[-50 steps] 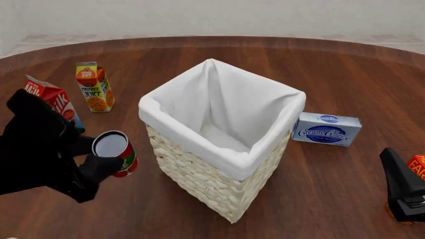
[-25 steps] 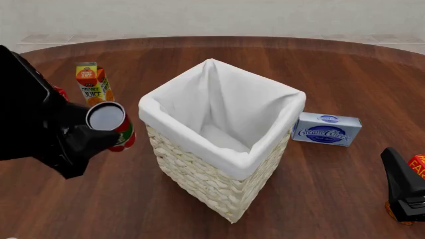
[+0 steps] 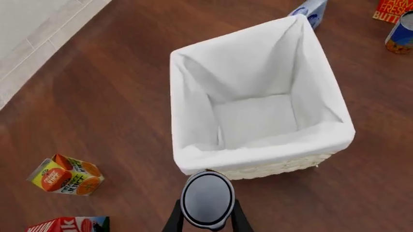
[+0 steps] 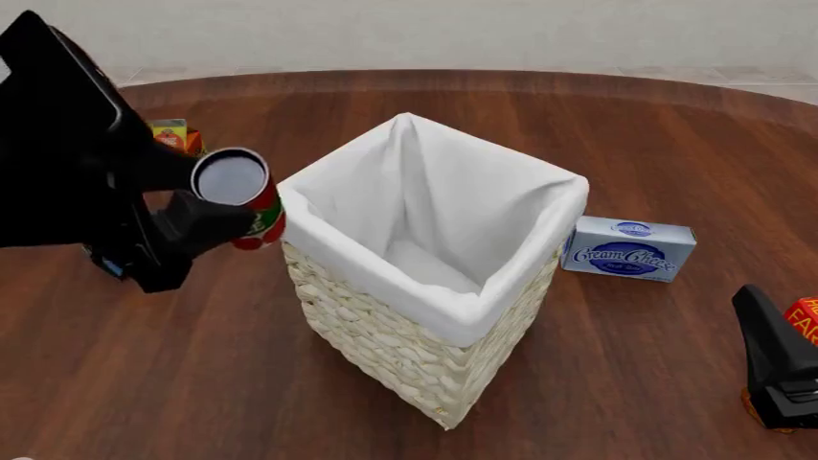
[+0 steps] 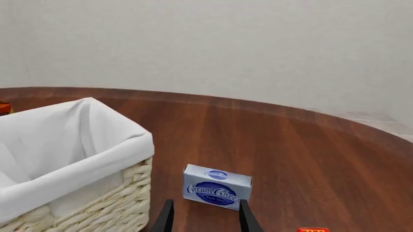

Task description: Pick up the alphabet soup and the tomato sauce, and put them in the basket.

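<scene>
Left tool [image 4: 211, 206] gripping tomato sauce [image 4: 243, 196], beside basket [image 4: 511, 287] rim

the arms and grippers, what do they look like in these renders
Both are plain matte black with no cables or markings visible. The left arm is a bulky, angular block narrowing to the left gripper with two thin black fingers. The right gripper shows the same slim fingers.

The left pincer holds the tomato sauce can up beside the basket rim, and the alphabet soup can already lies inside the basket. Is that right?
Not quite. The left pincer does hold the tomato sauce can beside the basket rim, but the left wrist view shows only white liner inside. The alphabet soup can stands on the table beyond the basket.
</scene>
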